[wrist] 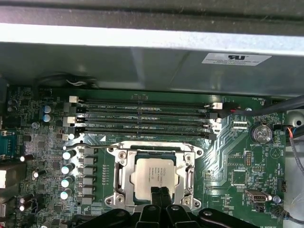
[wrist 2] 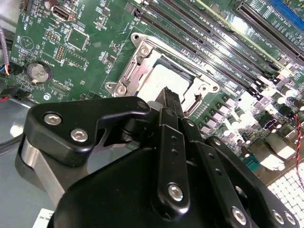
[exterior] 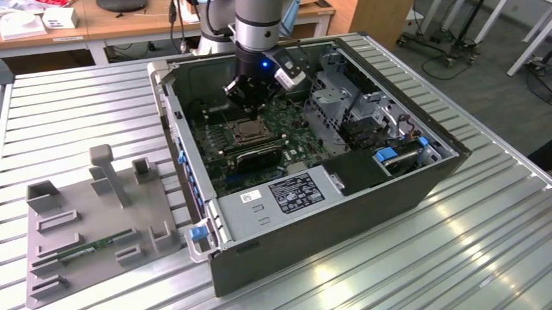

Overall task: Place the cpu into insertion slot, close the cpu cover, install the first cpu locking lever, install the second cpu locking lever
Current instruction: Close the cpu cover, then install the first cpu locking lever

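The cpu [wrist: 154,173], a square chip with a silvery top, lies flat in the insertion slot [wrist: 111,153] on the green motherboard. The cpu cover [wrist: 128,175], a silver frame, lies down around the chip's edges. I cannot tell whether the thin levers along its sides are latched. My gripper [wrist: 160,194] hangs just over the chip's near edge with its black fingertips pressed together and nothing between them. The second wrist view has the gripper [wrist 2: 171,92] in front of the cpu [wrist 2: 166,76]. In the exterior view the gripper [exterior: 247,103] is inside the open computer case, beside the slot [exterior: 247,131].
Long black memory slots [wrist: 142,118] run beside the socket, and a coin battery [wrist: 261,134] sits on the board. The case walls [exterior: 172,129], a drive cage [exterior: 345,103] and a power supply [exterior: 285,194] hem in the board. A grey fixture tray [exterior: 52,271] holds a green memory stick [exterior: 95,247].
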Motion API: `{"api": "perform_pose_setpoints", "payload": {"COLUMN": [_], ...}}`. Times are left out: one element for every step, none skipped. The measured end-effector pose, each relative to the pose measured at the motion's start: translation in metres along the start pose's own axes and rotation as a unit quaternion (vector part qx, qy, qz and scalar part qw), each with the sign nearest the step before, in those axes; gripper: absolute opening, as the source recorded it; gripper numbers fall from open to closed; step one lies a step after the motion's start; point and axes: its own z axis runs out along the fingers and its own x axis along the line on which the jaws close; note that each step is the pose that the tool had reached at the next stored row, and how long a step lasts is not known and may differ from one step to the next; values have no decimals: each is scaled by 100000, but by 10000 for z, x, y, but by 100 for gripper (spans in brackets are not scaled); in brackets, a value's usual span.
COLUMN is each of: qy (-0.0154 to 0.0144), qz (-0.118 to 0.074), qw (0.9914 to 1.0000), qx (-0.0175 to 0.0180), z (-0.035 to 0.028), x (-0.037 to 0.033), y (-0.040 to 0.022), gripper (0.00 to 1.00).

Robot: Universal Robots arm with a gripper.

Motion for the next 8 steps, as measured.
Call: {"api": "perform_pose_setpoints", "payload": {"qy": [3,3,3,3,4,2,3,1], "qz": [-4,-1,-2,-3,-4,-2,-1,0], "qw": [100000,100000,100000,100000,100000,100000,100000,100000], "qx": [9,6,8,9,7,9,7,4], "z": [-1,-1,-1,-1,-1,-1,-1,-1], "x": [0,0,0,0,0,0,0,0], "y": [-3,-6,-6,-6,-6,-6,-6,-6], "gripper": [11,11,11,11,11,11,11,11]}}
